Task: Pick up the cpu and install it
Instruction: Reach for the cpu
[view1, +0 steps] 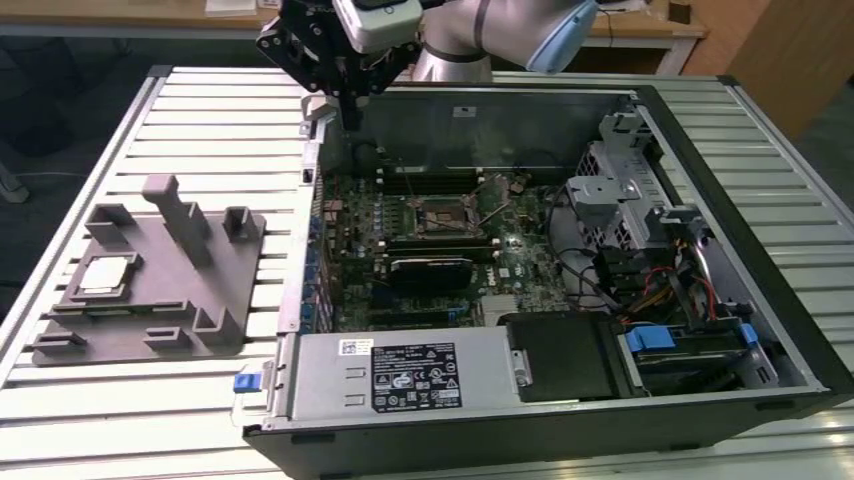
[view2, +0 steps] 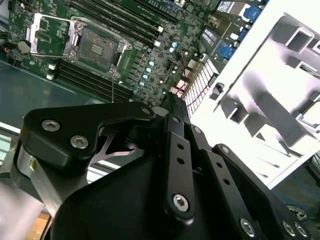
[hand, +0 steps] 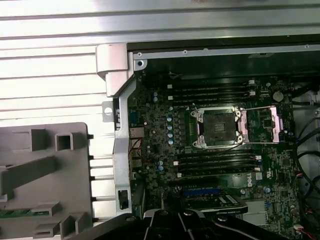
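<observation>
fingers (view2: 175, 130) pressed together, empty, above case edge (view1: 467, 92); cpu (view1: 104, 275) in grey tray (view1: 147, 300)

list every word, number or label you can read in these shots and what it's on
None can be read for certain; print stands on these:
black and white labels on the silver power supply cover: too small to read
small white sticker on the case's inner wall: too small to read
white marking on the motherboard: not legible
cpu in the grey tray: no print legible
</observation>
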